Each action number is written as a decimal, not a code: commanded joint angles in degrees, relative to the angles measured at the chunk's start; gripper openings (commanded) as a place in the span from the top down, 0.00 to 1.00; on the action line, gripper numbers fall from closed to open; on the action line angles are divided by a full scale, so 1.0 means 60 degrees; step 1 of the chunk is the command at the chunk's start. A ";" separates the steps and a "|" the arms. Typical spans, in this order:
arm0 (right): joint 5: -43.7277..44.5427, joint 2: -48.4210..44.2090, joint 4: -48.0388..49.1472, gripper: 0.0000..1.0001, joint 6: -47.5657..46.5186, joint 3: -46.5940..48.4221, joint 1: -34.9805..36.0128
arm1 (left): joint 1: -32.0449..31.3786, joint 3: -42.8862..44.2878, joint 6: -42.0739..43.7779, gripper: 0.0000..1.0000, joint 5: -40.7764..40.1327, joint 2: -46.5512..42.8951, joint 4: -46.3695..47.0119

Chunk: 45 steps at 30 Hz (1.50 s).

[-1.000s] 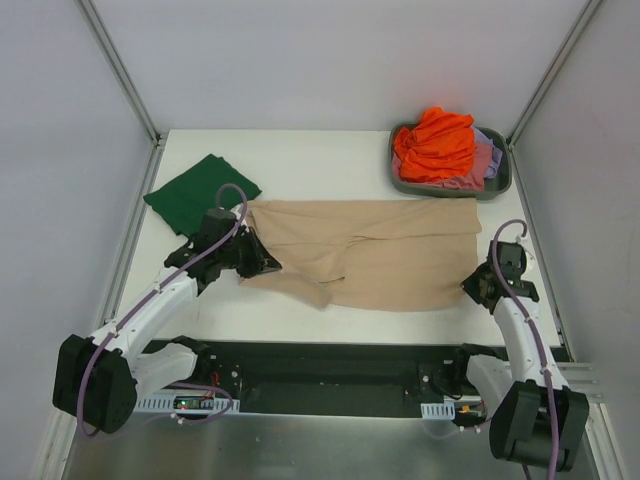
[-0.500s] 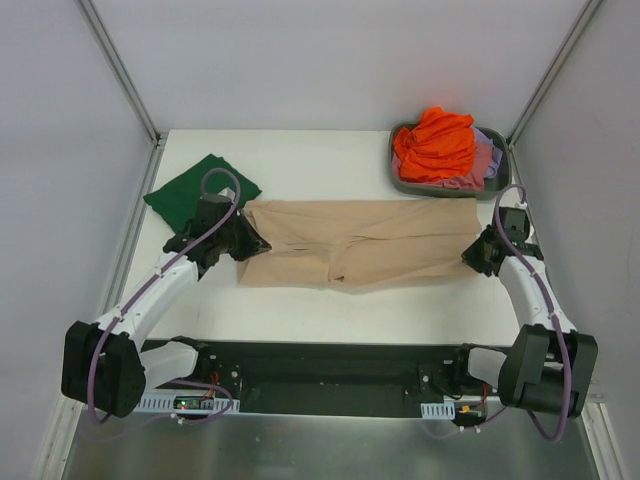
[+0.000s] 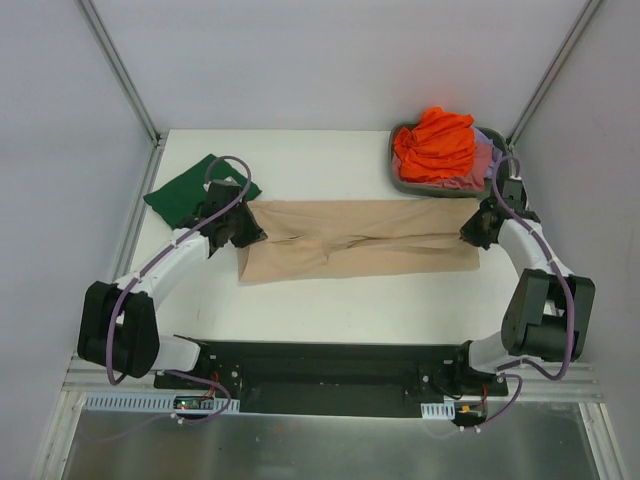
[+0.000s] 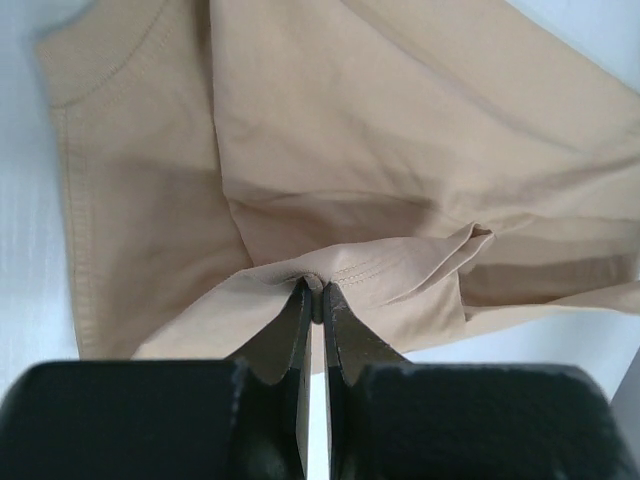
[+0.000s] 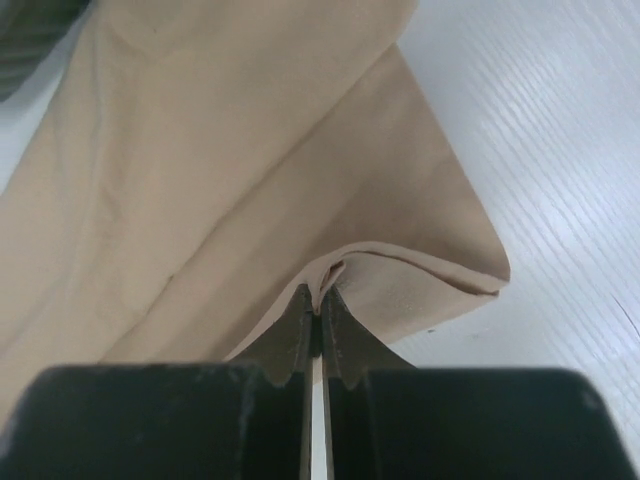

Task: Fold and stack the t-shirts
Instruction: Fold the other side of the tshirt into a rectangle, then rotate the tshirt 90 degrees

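Beige t-shirt (image 3: 360, 245) edges are clamped in left gripper (image 4: 313, 287) and right gripper (image 5: 316, 296), per wrist views; overhead, pinches seem hidden.

A white table (image 3: 330, 310) lies beneath the left gripper (image 3: 248, 230) and right gripper (image 3: 471, 231); pale grey walls (image 3: 320, 60) and metal posts (image 3: 121, 70) rise beyond them.

Bare surface (image 3: 330, 315) runs along the near edge in front of the beige tee (image 3: 370, 245), and a narrower strip lies behind it at far centre. Far left, the green tee (image 3: 185, 195) sits just beside the left gripper (image 3: 242, 228) — far right, the heaped tub (image 3: 396, 172) stands close behind the right gripper (image 3: 472, 232). Walls (image 3: 60, 200) close both sides.
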 commanded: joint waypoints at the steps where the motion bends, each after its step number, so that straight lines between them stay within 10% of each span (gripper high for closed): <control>1: -0.0005 0.0775 0.0053 0.99 -0.0199 0.1048 0.0093 | 0.0120 0.0416 0.0419 1.00 -0.0771 0.0361 0.0380; 26: 0.1065 0.2916 -0.0989 0.93 -0.0316 0.3100 0.0547 | 0.0413 0.1016 -0.0740 0.98 -0.1755 0.2485 0.0674; 33: 0.1181 0.3473 -0.1603 0.78 -0.0549 0.3963 0.0621 | 0.0427 0.1631 -0.0285 0.35 -0.1796 0.2531 0.0557; 34: 0.1225 0.3531 -0.1836 0.65 -0.0608 0.4139 0.0635 | 0.0427 0.1748 -0.0270 0.01 -0.1884 0.2370 0.0368; 45: 0.1769 0.2493 -0.2557 0.03 -0.1618 0.3952 0.1323 | 0.0223 0.1091 -0.0328 0.01 -0.0189 0.0742 0.0336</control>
